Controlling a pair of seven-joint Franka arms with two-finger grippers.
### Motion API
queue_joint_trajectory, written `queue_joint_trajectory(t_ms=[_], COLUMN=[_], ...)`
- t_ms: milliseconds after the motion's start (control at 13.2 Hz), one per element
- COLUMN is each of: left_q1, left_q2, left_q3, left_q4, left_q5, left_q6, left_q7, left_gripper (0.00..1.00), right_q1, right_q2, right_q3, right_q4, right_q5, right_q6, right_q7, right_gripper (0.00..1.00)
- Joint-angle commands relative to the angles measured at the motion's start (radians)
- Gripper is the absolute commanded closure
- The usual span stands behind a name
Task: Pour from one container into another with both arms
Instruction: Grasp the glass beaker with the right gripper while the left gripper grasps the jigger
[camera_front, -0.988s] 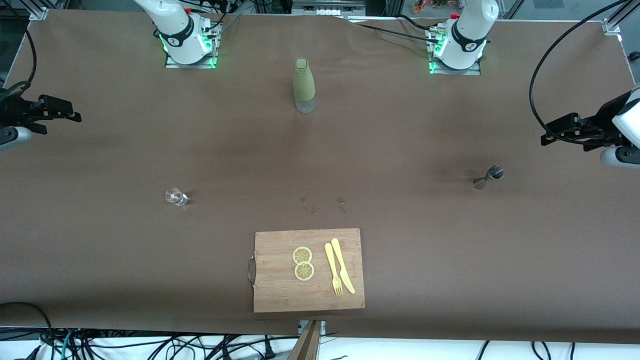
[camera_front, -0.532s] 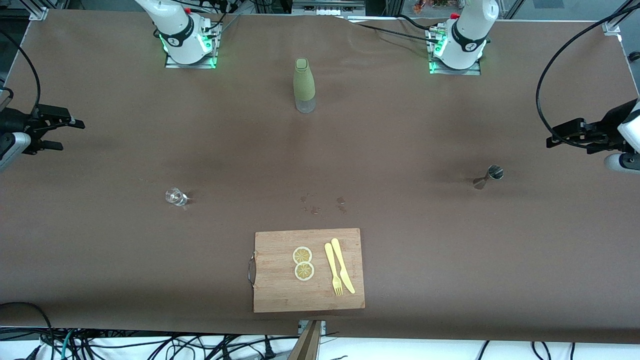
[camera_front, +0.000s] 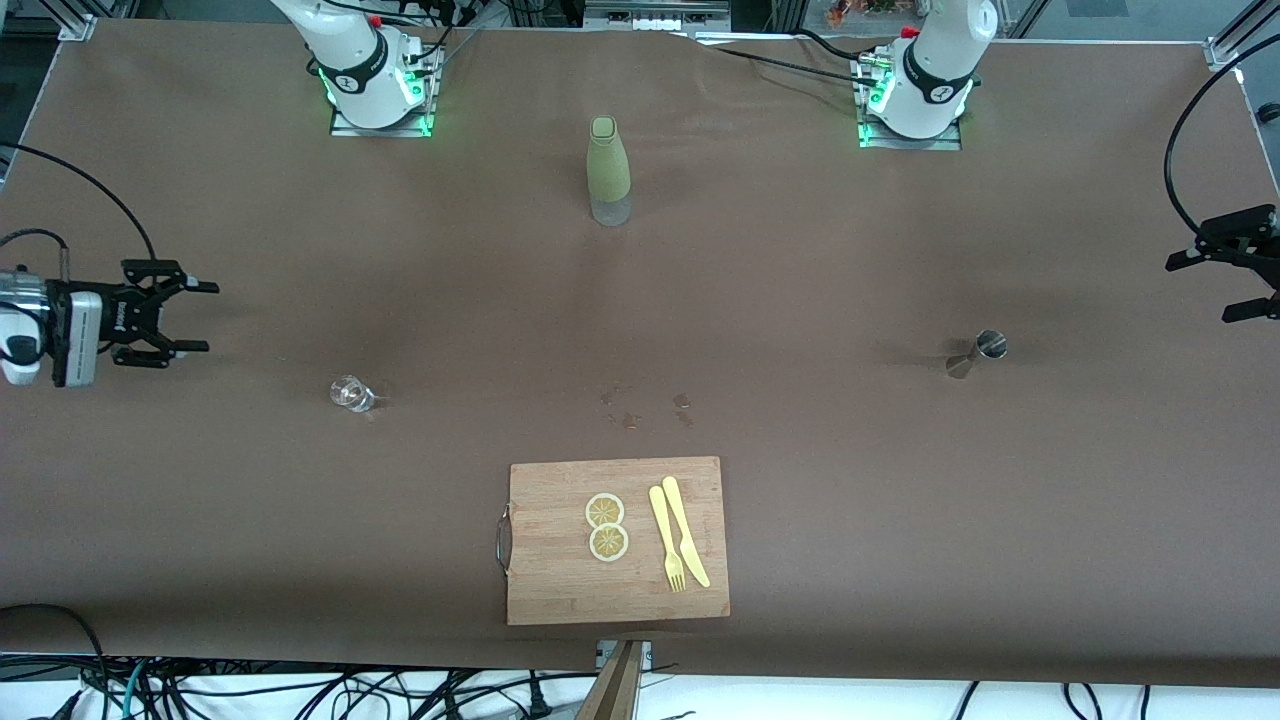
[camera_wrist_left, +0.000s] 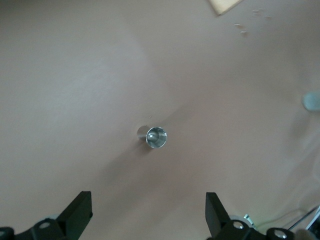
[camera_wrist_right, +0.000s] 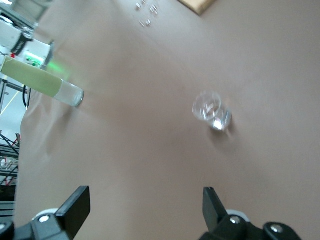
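Right gripper (camera_front: 195, 318), jaws spread and empty, has the upright glass cup (camera_front: 351, 393) at its four o'clock; left gripper (camera_front: 1255, 280), likewise spread, has the jigger (camera_front: 978, 353) at eight.

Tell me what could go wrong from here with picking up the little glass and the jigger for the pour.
1. The glass cup is tiny and see-through; the open right gripper, off toward its end of the table, could misjudge it and knock it over.
2. The jigger is narrow-waisted and small; the open left gripper might tip it while closing.
3. Both mouths are small, so the pour may spill onto the table, where small clear, shiny bits lie.
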Motion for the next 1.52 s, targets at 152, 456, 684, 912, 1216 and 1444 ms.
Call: queue_joint_trajectory(t_ms=[152,456,684,912,1216,1444], left_q1=[0.054,0.119,0.131,0.148,0.162,0.16], left_q2=[0.093,0.201,0.314,0.426,0.552,0.587], left_q3=[0.121,0.121,0.121,0.126,0.132,0.132], left_q4=[-0.131,-0.26,-0.267,-0.262,-0.256,-0.254], left_q5=[-0.26,-0.471,-0.595,-0.686,-0.757,-0.789], left_q6=[0.004,-0.001,-0.062,-0.105,-0.151,-0.153], left_q7=[0.533,0.932,1.127,1.284,1.438,1.536], left_gripper=[0.0,0.0,0.0,0.0,0.0,0.0], right_q1=[-0.009,-0.009,-0.006,0.0,0.0,0.019], right_q2=[0.127,0.226,0.293,0.356,0.407,0.434], right_q3=[0.007,0.007,0.011,0.027,0.07,0.074], right_q4=[0.021,0.021,0.021,0.038,0.056,0.058], right_q5=[0.195,0.329,0.409,0.484,0.528,0.574], right_q6=[0.021,0.059,0.073,0.081,0.102,0.107], right_q7=[-0.304,-0.548,-0.682,-0.778,-0.831,-0.858], right_gripper=[0.0,0.0,0.0,0.0,0.0,0.0])
